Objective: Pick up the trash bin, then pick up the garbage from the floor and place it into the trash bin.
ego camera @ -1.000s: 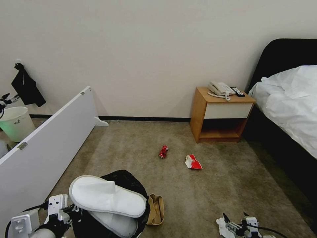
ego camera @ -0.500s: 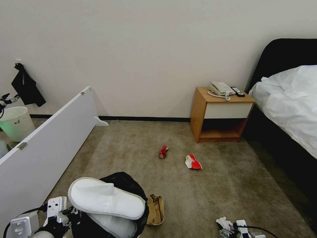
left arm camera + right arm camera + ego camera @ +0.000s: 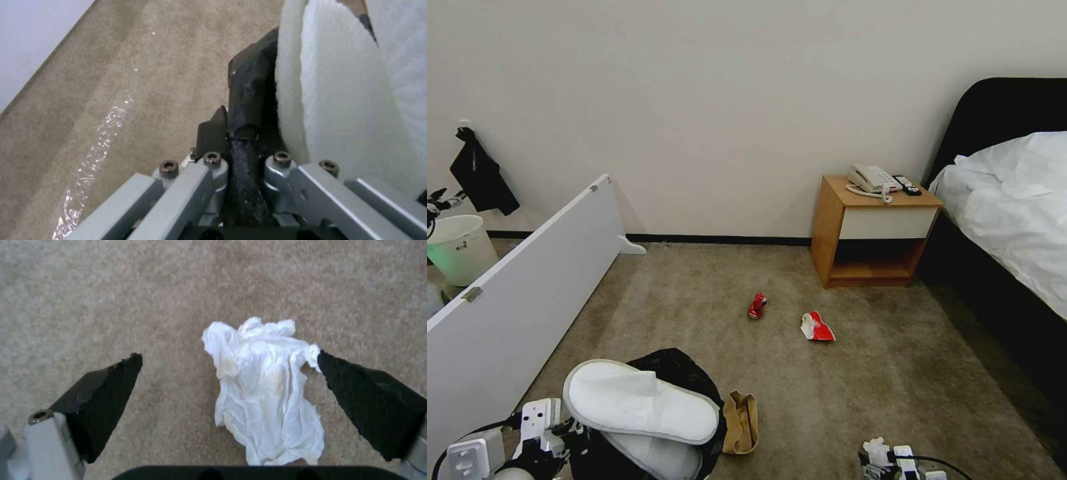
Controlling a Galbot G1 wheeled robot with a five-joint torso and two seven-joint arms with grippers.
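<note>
You're mid-pickup: right gripper (image 3: 227, 373) spread wide around the tissue (image 3: 262, 386) at 5 o'clock; left gripper (image 3: 242, 160) clamps the bin (image 3: 684, 367). Lower, then close.

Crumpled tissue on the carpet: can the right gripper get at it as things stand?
Probably yes. The open right gripper straddles the crumpled tissue, bare carpet around it, nothing between.

open carpet (image 3: 860, 387) 12 o'clock | white board (image 3: 514, 293) blocks 10 o'clock | nightstand (image 3: 872, 230), bed (image 3: 1014, 220) close 1–2 o'clock (can (image 3: 757, 306), wrapper (image 3: 816, 327) lie between)
</note>
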